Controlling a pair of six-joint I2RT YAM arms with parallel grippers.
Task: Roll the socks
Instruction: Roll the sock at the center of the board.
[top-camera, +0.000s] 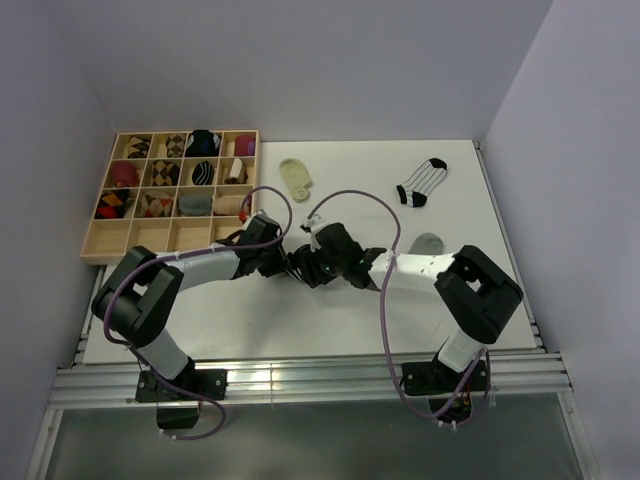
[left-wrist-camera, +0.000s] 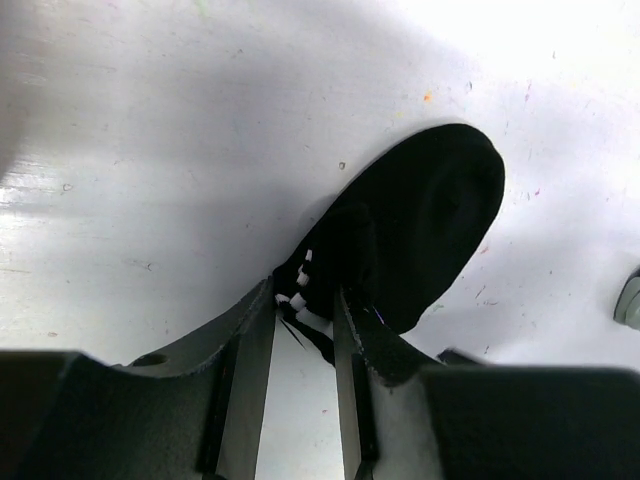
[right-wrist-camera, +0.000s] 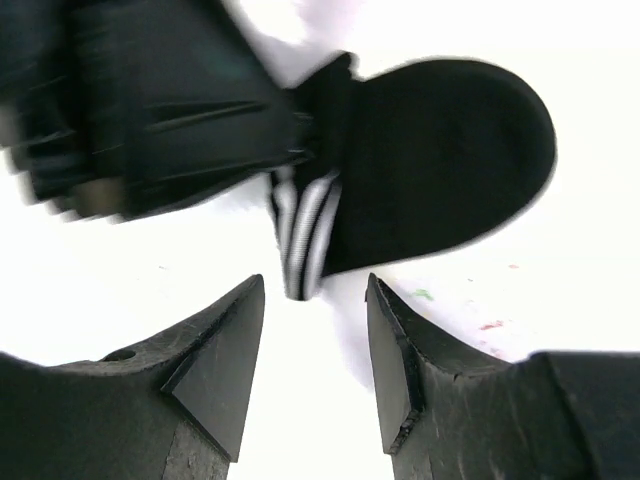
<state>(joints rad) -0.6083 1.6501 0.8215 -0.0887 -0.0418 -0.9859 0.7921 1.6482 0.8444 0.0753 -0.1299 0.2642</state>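
Top external shows both arms folded inward, so the left gripper (top-camera: 290, 265) and the right gripper (top-camera: 316, 268) meet tip to tip over the middle of the bench (top-camera: 350, 325). What they work on is lost among the dark fingers. Beyond them lie a cream sock (top-camera: 296, 177) and a striped sock (top-camera: 421, 182). A grey sock (top-camera: 428, 243) lies beside the right arm, and a partly filled wooden tray (top-camera: 100, 248) sits out past the left arm.

Left wrist view: the left gripper is closed to a narrow slit, nipping the white-striped cuff of a black sock (left-wrist-camera: 430, 220) at its very tips. The toe end spreads flat on the bench, ahead and to the right of those tips. Pinning the cuff likely anchors one end so a roll can start there.

Right wrist view: the right gripper has its jaws apart and holds nothing. The striped cuff sits just ahead of the gap, not between the fingers, and the sock's body fans ahead to the right. The blurred left gripper shows at upper left, on the cuff. I judge the right one is placed to take or tuck that cuff.
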